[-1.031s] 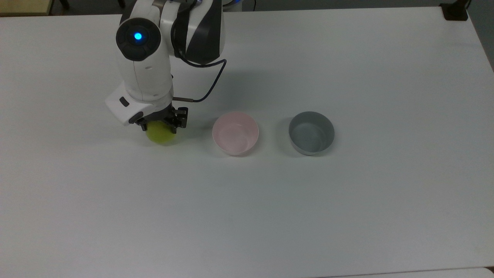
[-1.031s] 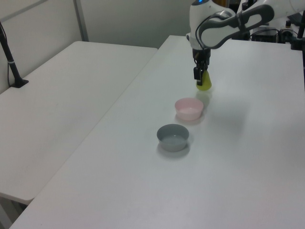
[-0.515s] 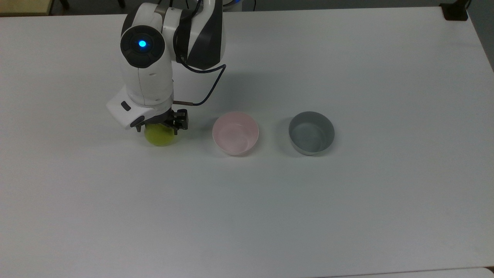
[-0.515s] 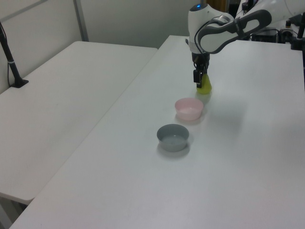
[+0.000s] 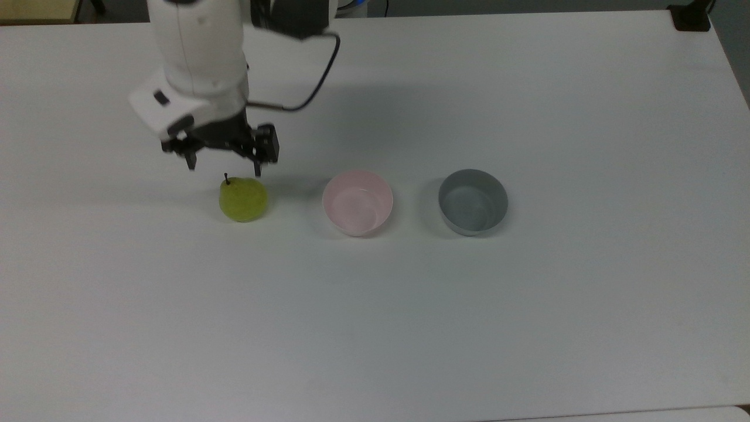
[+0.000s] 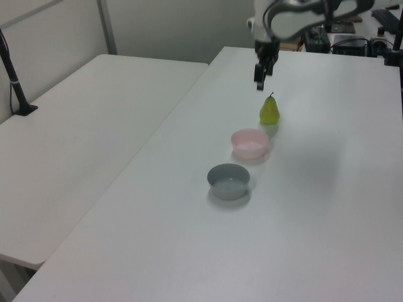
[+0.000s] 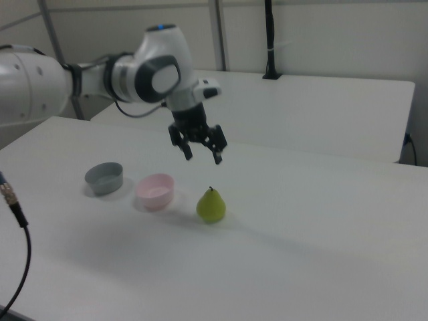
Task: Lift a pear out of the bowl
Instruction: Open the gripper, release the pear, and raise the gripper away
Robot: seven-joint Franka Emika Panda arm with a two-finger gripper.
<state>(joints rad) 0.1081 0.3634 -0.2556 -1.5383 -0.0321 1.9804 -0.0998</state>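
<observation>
In the top view, going from left to right, the first thing is the pear [image 5: 244, 200]. It stands upright on the white surface [image 5: 410, 322] with its short dark stem pointing up. It sits just to the left of the pink bowl [image 5: 357, 202] in the top view, close by but not touching it. The pear is not in the bowl. Nothing is holding it.

Half a second ago the gripper [image 5: 224, 167] was down low and clamped on the pear. Now it has let go and gone up. Its two fingers are spread wide apart with nothing between them. It hangs in the air above the pear, a bit toward the back of the surface. The pear itself has stayed at the same spot next to the pink bowl.

Next in the row is the pink bowl. It is empty and has not moved. To its right in the top view is the grey bowl [image 5: 473, 201], also empty and in the same place as before. The two bowls sit near each other with a gap between them.

In the left view the pear [image 6: 269, 111] stands just behind the pink bowl [image 6: 250, 143], and the gripper [image 6: 260, 71] is up above it. In the right view the gripper [image 7: 201, 151] hangs over the pear [image 7: 211, 205], with the pink bowl [image 7: 155, 191] and the grey bowl [image 7: 104, 178] to the pear's left.
</observation>
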